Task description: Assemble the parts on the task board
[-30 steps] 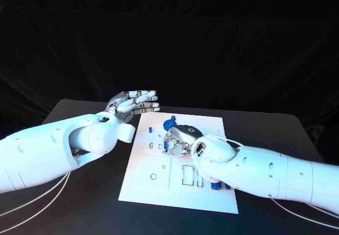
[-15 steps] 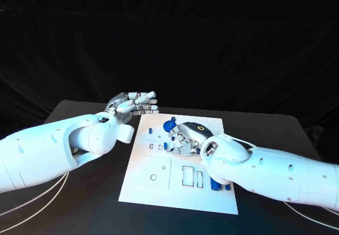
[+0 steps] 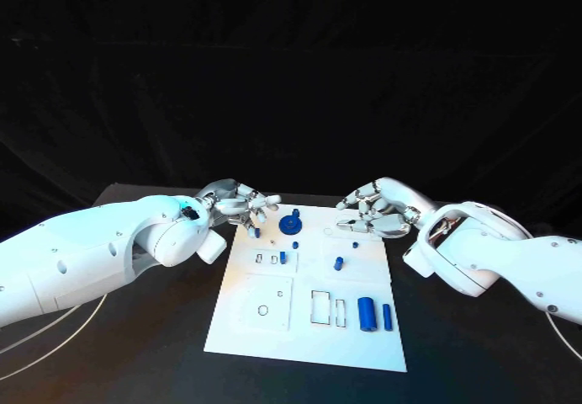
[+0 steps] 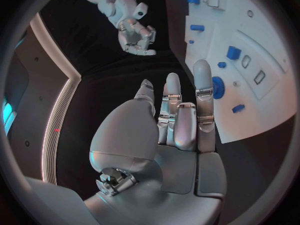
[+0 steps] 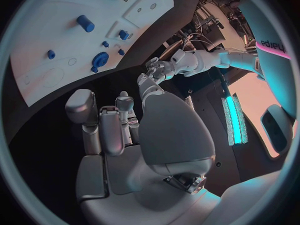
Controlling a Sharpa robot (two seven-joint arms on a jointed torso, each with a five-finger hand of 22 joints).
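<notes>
My left hand (image 3: pixel 246 207) and right hand (image 3: pixel 373 210) hover over the board's (image 3: pixel 279 320) far end. Fingers loosely curled, holding nothing. Blue wheel (image 3: pixel 291 225) sits between them.

Lighting: bright on the work surface, dark all round.
Task board (image 3: pixel 273 320) evenly lit under a bluish cast, arms glossy; backdrop black. Wrist views bend straight edges; a cyan strip (image 5: pixel 235 119) glares.

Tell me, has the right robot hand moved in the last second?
Yes. The right robot hand has lifted off the middle of the white board and drawn back to its far right corner, holding nothing.
</notes>
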